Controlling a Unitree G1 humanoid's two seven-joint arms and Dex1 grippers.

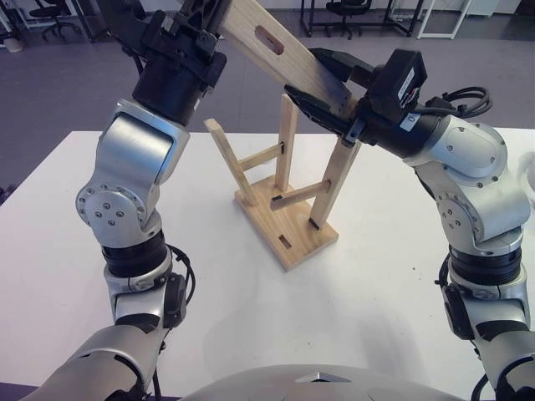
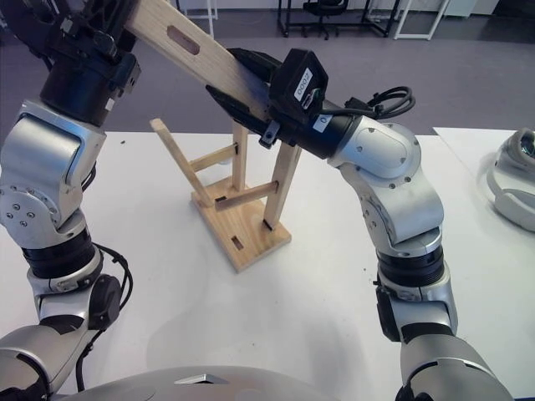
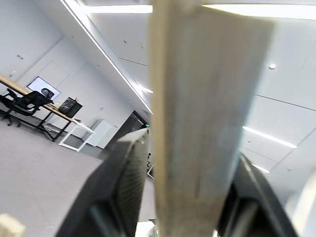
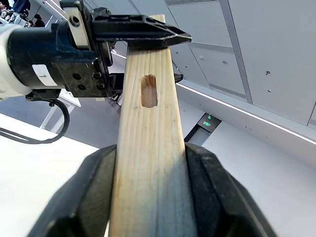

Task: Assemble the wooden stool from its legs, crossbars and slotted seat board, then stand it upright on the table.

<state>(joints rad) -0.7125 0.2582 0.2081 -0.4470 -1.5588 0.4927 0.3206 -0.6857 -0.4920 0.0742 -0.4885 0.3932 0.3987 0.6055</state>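
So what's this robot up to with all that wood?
It is building a wooden stool. The left pincer and right pincer hold a slotted board tilted in the air above the legs. These, joined by crossbars, stand on a second slotted board lying on the table.

Pale pine between black grippers, over white

The slotted board [image 1: 292,60] is pale yellow pine with a fine straight grain and a reddish-brown slot [image 1: 269,38]. At six o'clock below it, the stool frame [image 1: 288,230] matches. Left gripper [image 3: 192,197] and right gripper [image 4: 150,197] are matte black, the table [image 1: 376,276] white.
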